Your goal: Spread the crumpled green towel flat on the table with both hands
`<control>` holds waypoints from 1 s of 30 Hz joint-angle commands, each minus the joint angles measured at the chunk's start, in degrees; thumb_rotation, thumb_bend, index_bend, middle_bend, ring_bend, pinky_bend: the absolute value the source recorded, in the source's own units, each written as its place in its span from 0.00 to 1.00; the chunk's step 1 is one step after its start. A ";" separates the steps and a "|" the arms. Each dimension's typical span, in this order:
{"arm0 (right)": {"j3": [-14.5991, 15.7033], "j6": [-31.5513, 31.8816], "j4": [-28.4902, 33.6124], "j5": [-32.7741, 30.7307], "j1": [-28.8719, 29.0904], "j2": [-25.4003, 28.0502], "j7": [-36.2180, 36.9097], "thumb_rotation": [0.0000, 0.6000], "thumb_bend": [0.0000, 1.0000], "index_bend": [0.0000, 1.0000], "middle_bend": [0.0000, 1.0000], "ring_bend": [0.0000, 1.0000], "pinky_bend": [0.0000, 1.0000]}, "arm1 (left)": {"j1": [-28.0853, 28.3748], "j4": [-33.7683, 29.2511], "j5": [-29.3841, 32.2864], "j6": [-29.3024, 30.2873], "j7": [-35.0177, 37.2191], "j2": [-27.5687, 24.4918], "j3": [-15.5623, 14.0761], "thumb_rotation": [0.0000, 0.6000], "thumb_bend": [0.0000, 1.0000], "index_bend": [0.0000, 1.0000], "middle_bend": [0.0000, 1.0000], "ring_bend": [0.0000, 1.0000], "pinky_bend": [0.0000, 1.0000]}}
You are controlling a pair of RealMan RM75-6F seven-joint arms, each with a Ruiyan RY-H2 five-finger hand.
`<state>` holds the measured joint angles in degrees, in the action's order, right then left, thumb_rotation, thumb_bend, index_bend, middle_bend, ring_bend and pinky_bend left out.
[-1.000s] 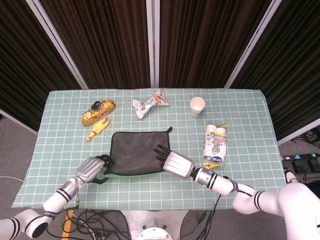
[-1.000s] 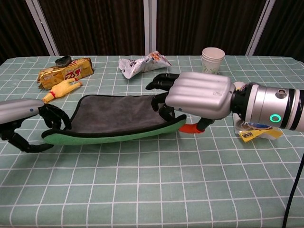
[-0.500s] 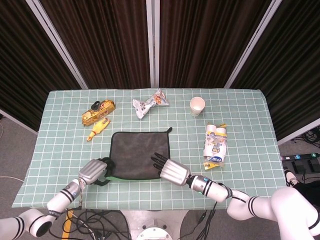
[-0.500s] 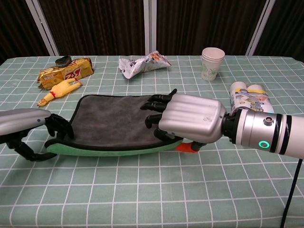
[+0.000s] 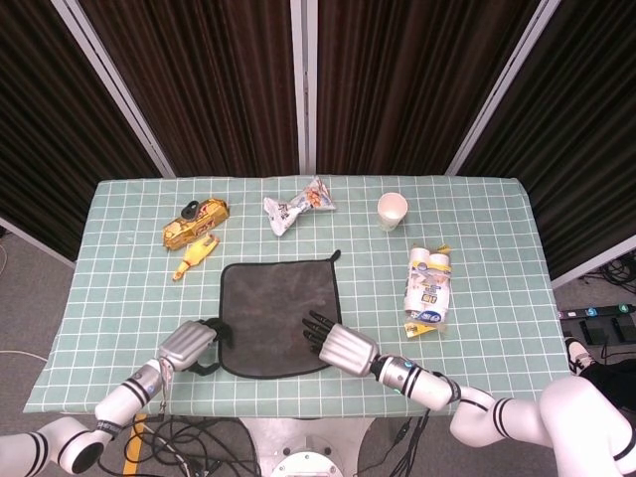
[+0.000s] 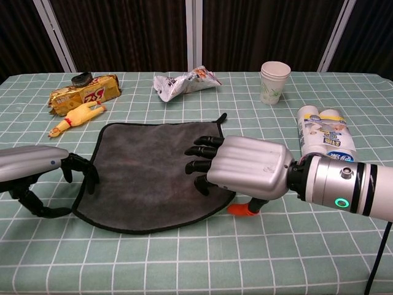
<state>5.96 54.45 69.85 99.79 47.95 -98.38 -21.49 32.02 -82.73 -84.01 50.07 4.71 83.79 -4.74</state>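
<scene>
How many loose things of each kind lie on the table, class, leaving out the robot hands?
Towel: 1
Snack packets (gold, silver): 2
Paper cup stack: 1
Pack of small bottles: 1
Rubber chicken toy: 1
Small black round thing: 1
Total: 7

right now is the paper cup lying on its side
No, the paper cup stands upright on the table, open mouth up, far behind the towel.

Snack clutter [image 5: 296, 208] beyond towel [image 5: 278, 303]
</scene>
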 commanded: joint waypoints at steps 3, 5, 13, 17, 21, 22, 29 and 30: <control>-0.44 -0.04 1.00 -0.51 -0.43 0.53 -0.34 0.66 0.00 0.30 0.13 0.00 0.00 | 0.00 -0.85 -0.17 0.11 -0.38 -0.63 -0.15 1.00 0.28 0.36 0.26 0.17 0.29; -0.58 -0.09 1.48 -0.62 -0.53 0.81 -0.57 0.64 0.00 0.28 0.13 0.00 0.00 | 0.06 -1.35 -0.24 0.03 -0.47 -0.95 -0.22 0.98 0.27 0.35 0.26 0.17 0.29; -1.85 1.23 4.32 -0.93 -0.98 3.09 -0.55 0.57 0.00 0.26 0.11 0.00 0.00 | 0.49 -4.39 -0.54 -0.65 -1.02 -2.77 -0.71 0.76 0.21 0.28 0.21 0.17 0.29; -3.60 3.10 6.56 -1.56 -1.40 5.80 -0.93 0.56 0.00 0.26 0.11 0.00 0.00 | -0.37 -5.59 -0.70 1.87 -0.14 -3.73 -0.05 0.66 0.17 0.27 0.19 0.16 0.29; -5.02 3.69 7.91 -3.37 -2.19 7.59 -2.04 0.63 0.00 0.26 0.11 0.00 0.00 | -2.01 -4.97 1.12 5.62 0.51 -4.17 1.92 0.72 0.16 0.27 0.19 0.16 0.29; -5.10 3.46 7.96 -3.76 -2.33 7.57 -2.27 0.63 0.00 0.26 0.11 0.00 0.00 | -2.31 -4.65 1.87 6.16 0.49 -4.21 2.44 0.75 0.16 0.27 0.19 0.16 0.29; -4.20 0.55 3.01 -4.69 -2.45 2.55 -3.65 0.66 0.00 0.26 0.10 0.00 0.00 | -4.85 -3.16 7.80 10.16 1.19 -4.45 6.39 0.90 0.16 0.27 0.19 0.16 0.29; -4.05 0.20 1.84 -4.73 -2.44 1.47 -3.45 0.67 0.00 0.26 0.10 0.00 0.00 | -5.26 -3.24 8.30 10.78 1.47 -4.65 6.81 0.90 0.16 0.27 0.19 0.16 0.29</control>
<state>1.56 55.48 73.31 95.23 45.51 -95.34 -24.86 27.36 -86.16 -76.39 60.16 5.80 79.37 1.43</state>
